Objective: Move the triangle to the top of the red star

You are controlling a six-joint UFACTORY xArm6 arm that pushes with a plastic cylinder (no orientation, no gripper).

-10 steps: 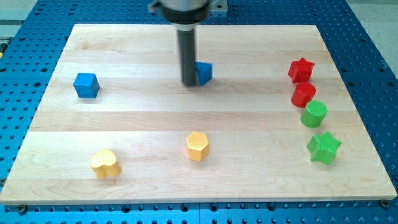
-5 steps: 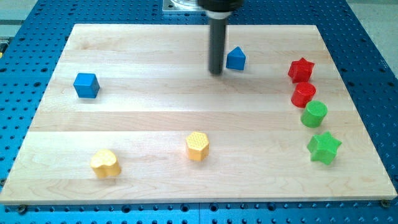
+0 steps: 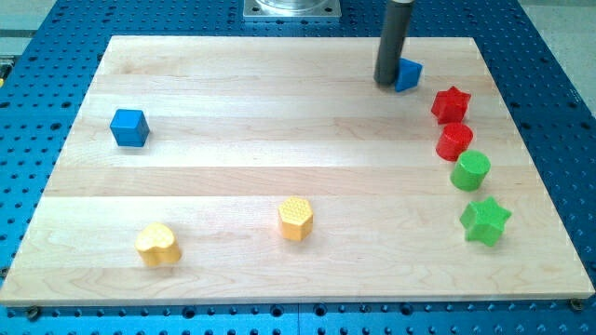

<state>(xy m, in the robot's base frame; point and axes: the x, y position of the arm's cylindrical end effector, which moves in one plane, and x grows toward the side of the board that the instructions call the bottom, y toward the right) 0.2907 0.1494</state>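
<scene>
Eight blocks on the wooden counter (image 3: 279, 167), two of each colour. My tip (image 3: 386, 83) sits right against the view's left side of the blue triangle (image 3: 408, 74), up near the view's top, and the triangle is close to the red star (image 3: 451, 103), just up-left of it. Below the star run a red cylinder-ish block (image 3: 454, 140), a green cylinder (image 3: 470, 170) and a green star (image 3: 484, 221). There's a blue cube (image 3: 128, 127) far left, and a yellow heart (image 3: 157, 244) and yellow hexagon (image 3: 295, 219) down low. The end effector is just a bare rod, holding nothing.
</scene>
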